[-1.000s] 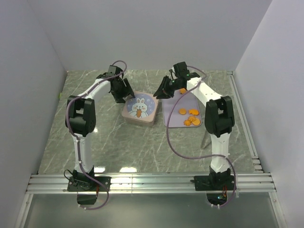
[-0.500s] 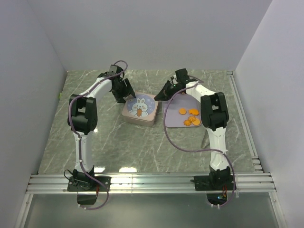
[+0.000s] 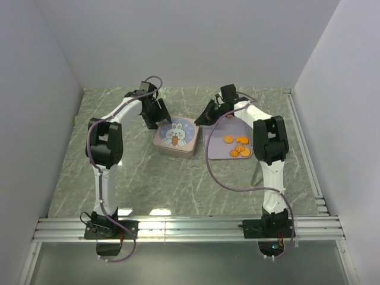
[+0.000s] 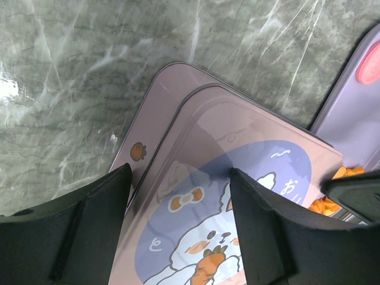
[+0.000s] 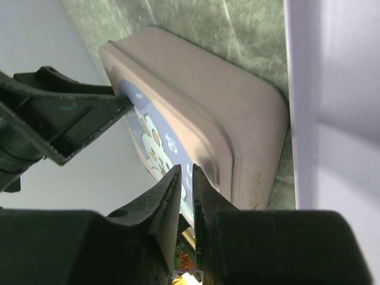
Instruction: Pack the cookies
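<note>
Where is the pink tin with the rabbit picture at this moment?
In the top view the pink tin sits mid-table, directly left of the lavender tray, with the left end effector and the right end effector at its far corners.

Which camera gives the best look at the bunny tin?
The top view: the whole tin shows, bunny picture and all. The left wrist view shows only part of its top, close up; the right wrist view shows its side, nearly edge-on.

The tin lid carries white Japanese characters beside its rabbit drawing, too cropped to read.
</note>
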Robot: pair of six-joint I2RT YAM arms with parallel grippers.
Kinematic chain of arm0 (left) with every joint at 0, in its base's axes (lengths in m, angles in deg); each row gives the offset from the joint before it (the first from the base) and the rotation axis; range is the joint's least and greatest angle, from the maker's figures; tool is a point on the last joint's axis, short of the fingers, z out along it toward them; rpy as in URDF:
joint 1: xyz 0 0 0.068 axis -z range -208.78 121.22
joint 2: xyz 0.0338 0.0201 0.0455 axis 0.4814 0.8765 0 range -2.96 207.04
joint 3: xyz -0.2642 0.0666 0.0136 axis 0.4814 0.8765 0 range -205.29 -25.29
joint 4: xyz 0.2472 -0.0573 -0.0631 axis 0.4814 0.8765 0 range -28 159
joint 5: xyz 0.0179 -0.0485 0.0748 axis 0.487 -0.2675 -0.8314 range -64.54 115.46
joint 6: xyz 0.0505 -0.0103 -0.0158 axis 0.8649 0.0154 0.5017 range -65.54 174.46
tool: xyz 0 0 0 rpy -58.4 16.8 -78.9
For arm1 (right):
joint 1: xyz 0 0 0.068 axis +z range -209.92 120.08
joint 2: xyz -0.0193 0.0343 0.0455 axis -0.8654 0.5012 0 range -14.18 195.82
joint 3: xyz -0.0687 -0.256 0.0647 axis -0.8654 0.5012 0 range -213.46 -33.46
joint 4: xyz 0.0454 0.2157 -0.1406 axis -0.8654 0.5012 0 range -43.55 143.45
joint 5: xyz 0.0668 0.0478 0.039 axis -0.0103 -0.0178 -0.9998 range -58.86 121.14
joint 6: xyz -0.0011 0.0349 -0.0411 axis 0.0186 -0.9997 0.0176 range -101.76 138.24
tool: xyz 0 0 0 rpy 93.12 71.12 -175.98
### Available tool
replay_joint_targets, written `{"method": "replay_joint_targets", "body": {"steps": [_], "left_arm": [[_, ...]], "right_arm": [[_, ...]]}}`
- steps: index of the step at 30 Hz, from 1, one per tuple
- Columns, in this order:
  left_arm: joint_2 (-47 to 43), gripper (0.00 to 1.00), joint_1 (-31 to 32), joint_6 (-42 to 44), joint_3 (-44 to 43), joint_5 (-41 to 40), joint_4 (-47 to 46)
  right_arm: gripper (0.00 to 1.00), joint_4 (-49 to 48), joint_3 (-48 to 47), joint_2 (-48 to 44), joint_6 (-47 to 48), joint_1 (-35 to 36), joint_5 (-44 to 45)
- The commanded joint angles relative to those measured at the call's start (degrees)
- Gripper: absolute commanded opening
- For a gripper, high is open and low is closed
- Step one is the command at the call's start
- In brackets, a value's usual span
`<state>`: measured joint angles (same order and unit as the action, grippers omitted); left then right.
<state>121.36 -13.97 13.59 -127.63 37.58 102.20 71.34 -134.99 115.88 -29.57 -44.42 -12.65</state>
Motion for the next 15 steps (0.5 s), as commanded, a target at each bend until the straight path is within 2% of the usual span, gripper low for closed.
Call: {"method": "replay_joint_targets", "body": {"steps": [1,3,4,7,10,15], "left_arm": [[-4.51,0.73,-0.48,0.87,1.96,-0.78,0.06],[-5.3,0.74,-1.18,0.7,2.59,-1.04,-0.3],[-5.48,0.74,-1.36,0.7,2.94,-1.13,-0.3],[-6.09,0.74,-2.06,0.87,3.46,-1.74,-0.13],[-7.32,0.74,-3.03,0.78,4.87,-2.45,-0.65],[-9.87,0.75,-5.66,0.26,7.33,-2.28,-2.23]], "right_arm": [[0.24,2.18,0.37,-8.06,2.98,0.14,1.95],[0.3,3.58,0.9,-10.6,4.21,0.05,3.09],[0.38,4.46,0.9,-11.23,4.74,-0.04,3.62],[0.53,9.38,0.11,-12.99,7.81,0.05,6.52],[0.54,13.07,0.72,-13.95,10.37,0.22,9.68],[0.55,12.38,6.78,-14.93,12.21,0.58,11.44]]}}
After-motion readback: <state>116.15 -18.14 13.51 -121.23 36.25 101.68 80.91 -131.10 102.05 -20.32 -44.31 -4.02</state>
